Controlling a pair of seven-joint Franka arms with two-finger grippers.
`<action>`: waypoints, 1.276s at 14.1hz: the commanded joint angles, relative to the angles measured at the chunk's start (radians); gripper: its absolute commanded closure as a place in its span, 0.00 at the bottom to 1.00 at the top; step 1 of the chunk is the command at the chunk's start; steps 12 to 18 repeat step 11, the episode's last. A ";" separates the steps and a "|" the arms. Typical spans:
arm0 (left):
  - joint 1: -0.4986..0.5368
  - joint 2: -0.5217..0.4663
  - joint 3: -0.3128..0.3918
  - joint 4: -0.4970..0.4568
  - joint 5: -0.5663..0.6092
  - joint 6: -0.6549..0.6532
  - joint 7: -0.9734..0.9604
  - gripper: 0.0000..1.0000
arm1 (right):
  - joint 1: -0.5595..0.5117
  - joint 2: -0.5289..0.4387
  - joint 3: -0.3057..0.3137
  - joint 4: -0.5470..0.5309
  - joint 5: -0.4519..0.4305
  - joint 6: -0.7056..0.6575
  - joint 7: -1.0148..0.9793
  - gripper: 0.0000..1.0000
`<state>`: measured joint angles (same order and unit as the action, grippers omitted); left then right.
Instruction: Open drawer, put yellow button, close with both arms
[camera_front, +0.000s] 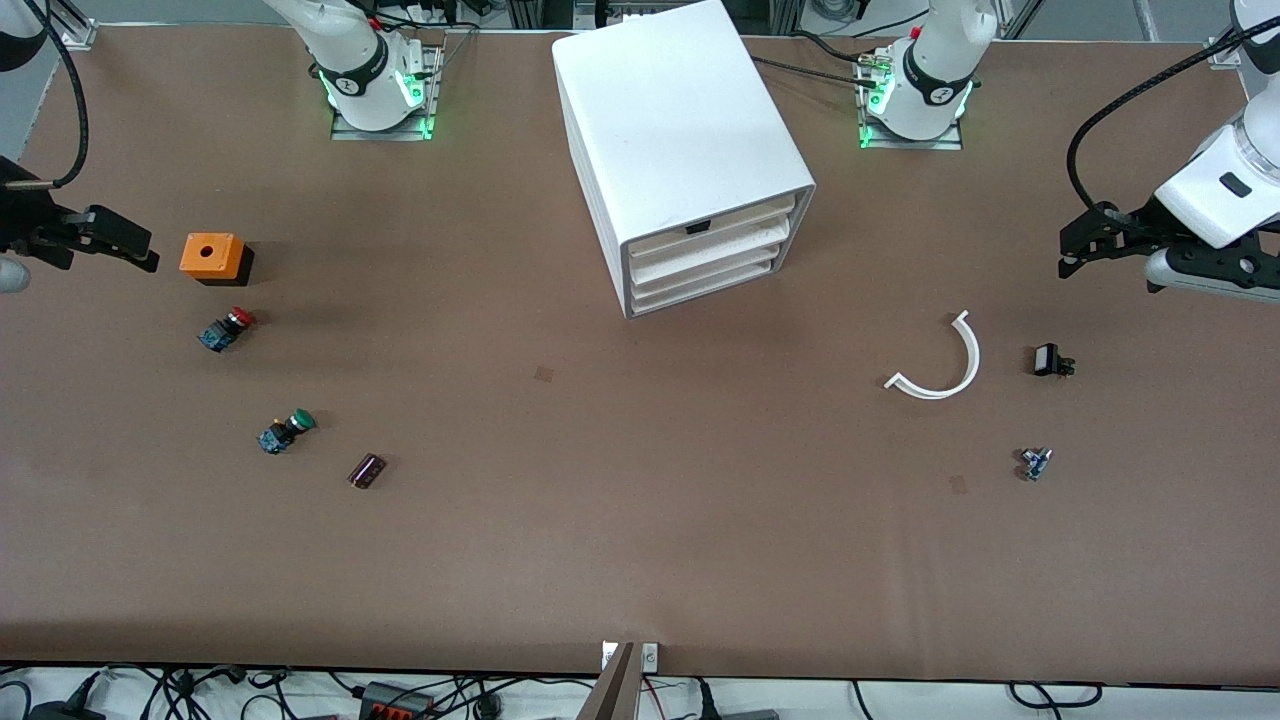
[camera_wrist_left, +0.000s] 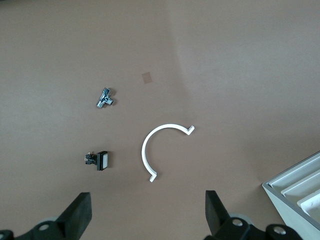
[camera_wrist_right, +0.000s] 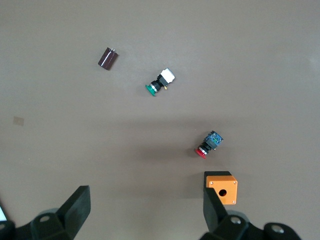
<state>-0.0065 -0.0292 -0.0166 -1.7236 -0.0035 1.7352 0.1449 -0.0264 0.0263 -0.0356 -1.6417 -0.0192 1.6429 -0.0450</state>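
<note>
Cabinet: one white cabinet (camera_front: 680, 130) is parked between the two arm bases, three drawers stacked in it.
Drawer: the top drawer (camera_front: 715, 222) is seen pushed in, flush with the two under it, nothing touching it.
Buttons: two are counted, a red button (camera_front: 228, 328) and a green button (camera_front: 287, 430), both laid on their sides toward the right arm's end. The green one is nearer the camera.
Box: one orange box (camera_front: 212, 257) with a hole on top, sat just beside the red button.
Cylinder: one dark cylinder (camera_front: 367, 470), near the green button.
Arc: one white arc (camera_front: 945, 365), toward the left arm's end.
Small bits: two, a black part (camera_front: 1050, 360) beside the arc and a metal part (camera_front: 1035, 463) nearer the camera.
Left gripper (camera_front: 1068, 255): held up over the table's left arm end, jaws spread wide, nothing gripped or touched.
Right gripper (camera_front: 140, 255): held up over the right arm's end, beside the box, jaws spread wide too, nothing gripped.
</note>
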 joint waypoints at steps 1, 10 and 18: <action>0.020 -0.028 -0.013 -0.025 -0.015 0.010 0.024 0.00 | -0.015 -0.020 0.008 -0.020 -0.002 0.000 -0.015 0.00; 0.020 -0.015 -0.033 -0.010 -0.015 0.000 0.021 0.00 | -0.015 -0.022 0.006 -0.018 -0.008 0.005 -0.024 0.00; 0.020 -0.015 -0.033 -0.010 -0.015 0.000 0.022 0.00 | -0.015 -0.022 0.006 -0.018 -0.008 0.006 -0.023 0.00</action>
